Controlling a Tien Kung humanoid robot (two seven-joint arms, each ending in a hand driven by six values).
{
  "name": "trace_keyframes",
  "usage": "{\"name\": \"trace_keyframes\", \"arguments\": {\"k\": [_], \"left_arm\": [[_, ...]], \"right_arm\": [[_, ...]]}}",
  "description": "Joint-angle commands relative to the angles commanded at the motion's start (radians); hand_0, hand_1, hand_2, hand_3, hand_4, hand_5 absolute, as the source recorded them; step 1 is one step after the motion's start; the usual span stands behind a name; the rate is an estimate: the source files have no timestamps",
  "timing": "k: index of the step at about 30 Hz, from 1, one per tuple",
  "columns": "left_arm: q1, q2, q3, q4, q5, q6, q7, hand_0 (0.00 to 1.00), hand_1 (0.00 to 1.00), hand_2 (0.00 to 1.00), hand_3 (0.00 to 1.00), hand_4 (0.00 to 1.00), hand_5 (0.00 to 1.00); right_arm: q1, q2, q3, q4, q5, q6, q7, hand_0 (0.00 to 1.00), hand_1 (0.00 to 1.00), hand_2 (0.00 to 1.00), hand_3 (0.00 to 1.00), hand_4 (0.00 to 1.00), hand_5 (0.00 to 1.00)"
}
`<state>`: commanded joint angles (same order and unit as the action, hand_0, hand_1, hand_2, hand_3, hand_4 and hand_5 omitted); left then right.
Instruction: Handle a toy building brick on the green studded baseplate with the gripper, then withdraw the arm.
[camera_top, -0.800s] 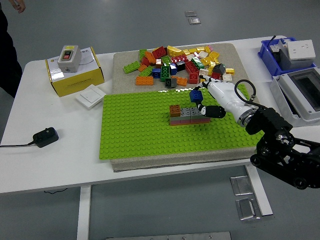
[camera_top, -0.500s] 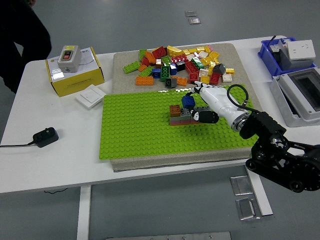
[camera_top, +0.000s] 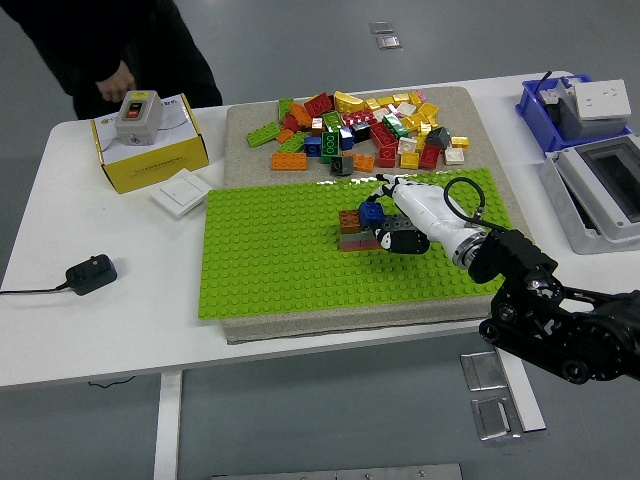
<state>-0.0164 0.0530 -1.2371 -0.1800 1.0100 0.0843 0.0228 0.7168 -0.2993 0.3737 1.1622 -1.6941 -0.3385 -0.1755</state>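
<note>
On the green studded baseplate stands a small stack of bricks, a brown brick on top of grey ones. My right hand, white with a black arm behind it, reaches in from the lower right. Its fingers are shut on a blue brick, which it holds just right of the brown brick, over the grey row. Whether the blue brick touches the stack is unclear. The left arm does not show.
A heap of loose coloured bricks lies on the beige mat behind the baseplate. A yellow box with a switch, a white plate and a black adapter sit left. Blue and grey bins stand right. A person stands at the far left.
My right hand has carried the blue brick leftward and down, from beside the stack to right next to the brown brick. The person has stepped in closer at the top left.
</note>
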Motion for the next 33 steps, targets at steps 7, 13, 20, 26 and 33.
{"name": "trace_keyframes", "arguments": {"k": [7, 13, 20, 26, 33], "left_arm": [[0.001, 0.001, 0.001, 0.000, 0.000, 0.000, 0.000, 0.661, 0.660, 0.592, 0.602, 0.184, 0.671], [0.001, 0.001, 0.006, 0.000, -0.002, -0.002, 0.001, 0.661, 0.660, 0.591, 0.600, 0.185, 0.672], [0.002, 0.002, 0.008, 0.000, -0.004, -0.001, 0.000, 0.661, 0.661, 0.591, 0.601, 0.185, 0.672], [0.003, 0.002, 0.010, 0.000, -0.006, -0.001, 0.000, 0.661, 0.661, 0.592, 0.601, 0.185, 0.672], [0.002, 0.003, 0.011, 0.000, -0.006, -0.002, -0.001, 0.661, 0.660, 0.591, 0.601, 0.185, 0.672]], "right_arm": [[-0.001, 0.009, 0.000, -0.018, 0.005, 0.000, 0.003, 0.826, 0.906, 0.964, 0.580, 0.467, 0.316], [-0.002, 0.015, -0.004, -0.030, 0.010, 0.001, 0.006, 0.826, 0.907, 0.964, 0.588, 0.468, 0.315], [-0.006, 0.019, -0.003, -0.038, 0.012, 0.000, 0.009, 0.828, 0.906, 0.964, 0.591, 0.468, 0.320], [-0.006, 0.018, -0.001, -0.043, 0.008, 0.000, 0.011, 0.826, 0.906, 0.963, 0.595, 0.466, 0.323], [-0.003, 0.019, 0.000, -0.044, 0.008, 0.000, 0.012, 0.826, 0.906, 0.963, 0.597, 0.467, 0.326]]}}
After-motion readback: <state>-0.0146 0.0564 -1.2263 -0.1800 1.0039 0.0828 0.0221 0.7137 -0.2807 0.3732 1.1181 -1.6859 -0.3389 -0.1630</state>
